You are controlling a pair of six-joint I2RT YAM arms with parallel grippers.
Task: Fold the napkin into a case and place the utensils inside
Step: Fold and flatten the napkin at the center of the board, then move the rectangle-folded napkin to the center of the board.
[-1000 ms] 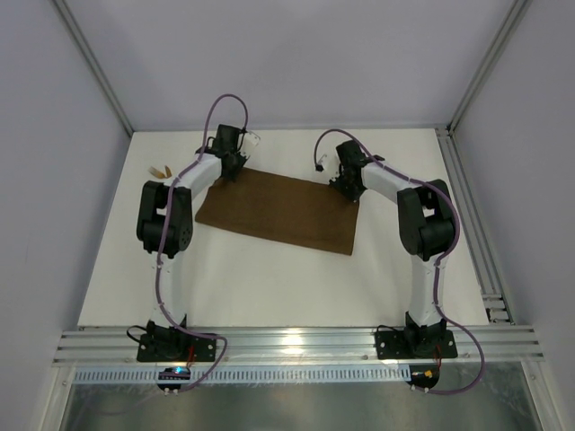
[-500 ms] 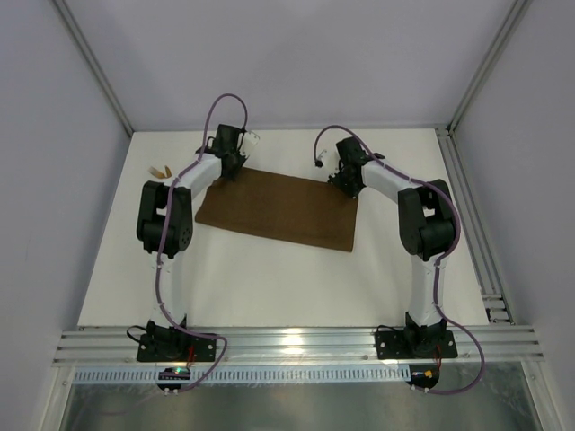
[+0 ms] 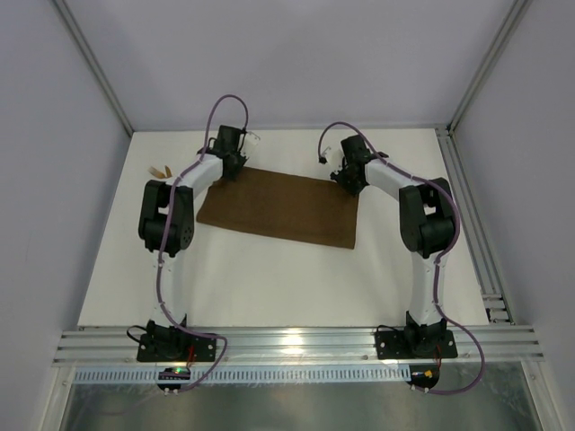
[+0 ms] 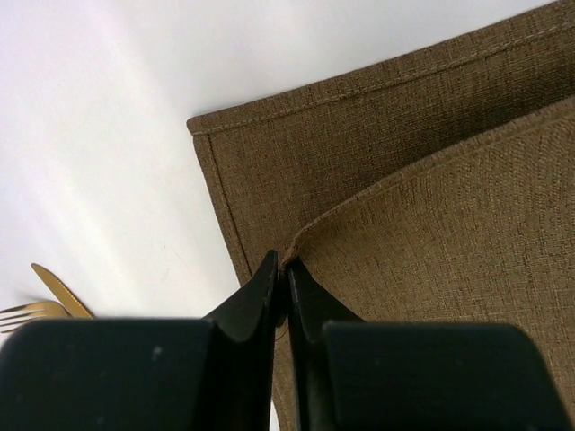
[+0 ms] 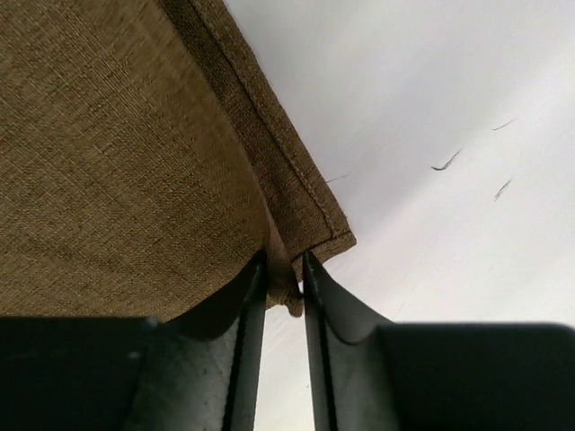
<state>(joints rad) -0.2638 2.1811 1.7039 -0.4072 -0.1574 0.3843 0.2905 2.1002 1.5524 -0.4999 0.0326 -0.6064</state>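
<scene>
Well off to the left of the left gripper (image 4: 286, 274), on the white table (image 3: 269, 278): the utensils (image 3: 162, 171), a gold fork and a pointed gold piece, possibly a knife, lying apart from the cloth, probably parked there pending a finished pocket. At that gripper's tips, jaws pressed together on the far-left corner of the napkin (image 3: 283, 208), pinching only the upper layer and raising it a little off the hemmed layer beneath. Between the two grippers, dark-brown weave doubled into a flat oblong, not yet a pocket. At the far-right corner, the right gripper (image 5: 283, 274), just opening to let go of a corner of cloth, with the stitched lower edge just beside its fingertips. Judged from the matched corner pinches: held this way to carry one layer across evenly for the fold just laid, without skew. No brand, label or readable writing on cloth, cutlery, table or arms.
</scene>
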